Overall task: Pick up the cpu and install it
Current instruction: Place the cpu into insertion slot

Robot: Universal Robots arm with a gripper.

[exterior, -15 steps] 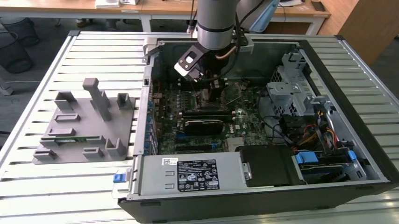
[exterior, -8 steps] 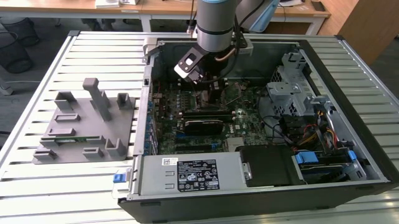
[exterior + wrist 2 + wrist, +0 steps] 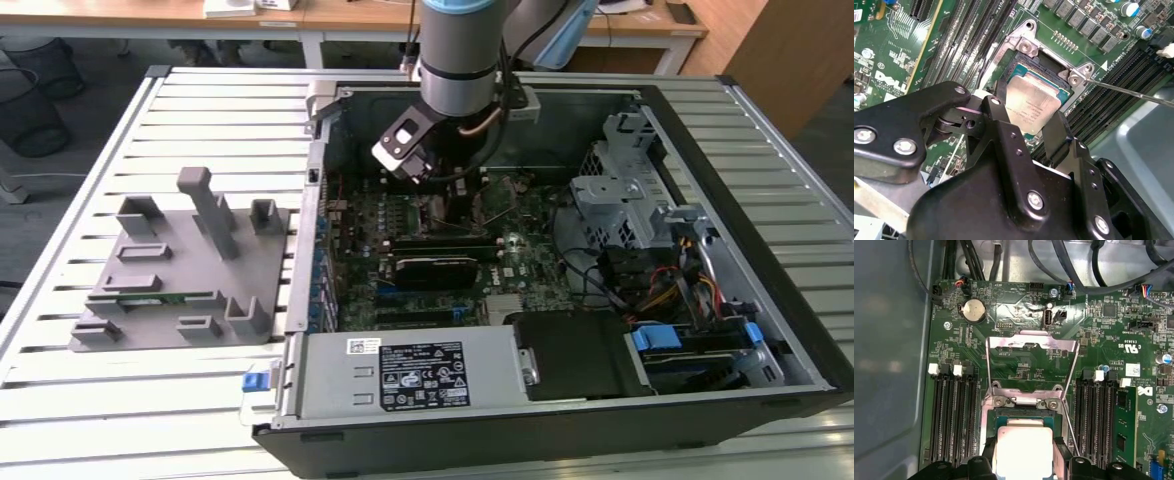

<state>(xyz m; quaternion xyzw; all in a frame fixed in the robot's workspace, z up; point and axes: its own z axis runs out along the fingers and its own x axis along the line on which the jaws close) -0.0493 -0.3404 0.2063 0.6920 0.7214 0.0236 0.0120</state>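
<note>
Slatted metal tabletop (image 3: 160, 420) carries an open computer case (image 3: 801, 390), and the arm reaches into its upper middle in the exterior view. The likely trouble is a chip that goes down tilted or off-centre: uneven pressure could bend the contacts of the open socket (image 3: 1050, 66), and a loosening grip could let it slide askew. In both wrist views the cpu (image 3: 1021, 452) lies between the fingers of the hand (image 3: 1026, 114), which is set wide on two opposite edges. It is directly over the socket; whether it touches, I cannot tell. A retaining plate (image 3: 1004, 343) stands swung up beyond.
</note>
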